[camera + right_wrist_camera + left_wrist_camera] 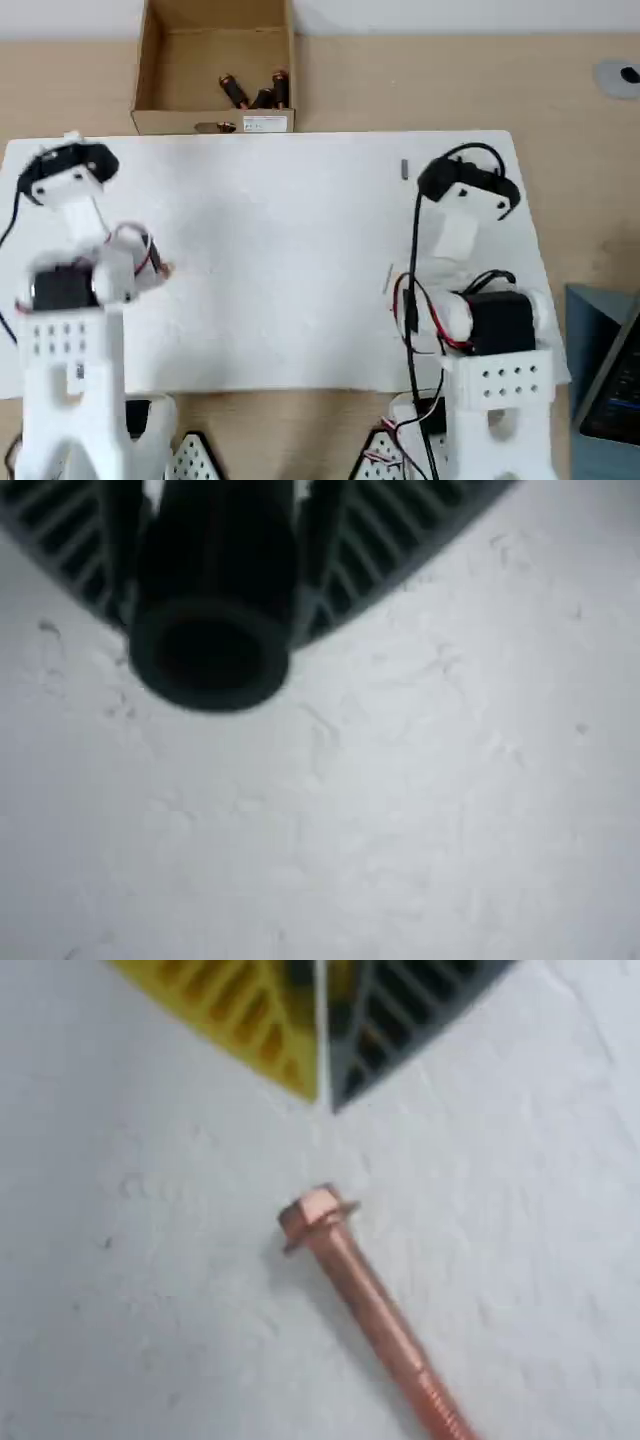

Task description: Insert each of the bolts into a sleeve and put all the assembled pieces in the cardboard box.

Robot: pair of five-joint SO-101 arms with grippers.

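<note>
Right hand (215, 610) grips sleeve (205, 660), bore exposed. Left hand (322, 1090) clenched, empty, near bolt (370, 1300). It should open, take shank mid-length, keep bolt coaxial with bore.

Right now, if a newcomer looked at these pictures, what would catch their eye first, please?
The copper bolt lying alone on the white mat, just beyond the left gripper, stands out first. Next comes the black sleeve clamped in the right gripper, its open end toward the wrist camera. At the far edge of the table, the cardboard box already holds several assembled pieces.
</note>
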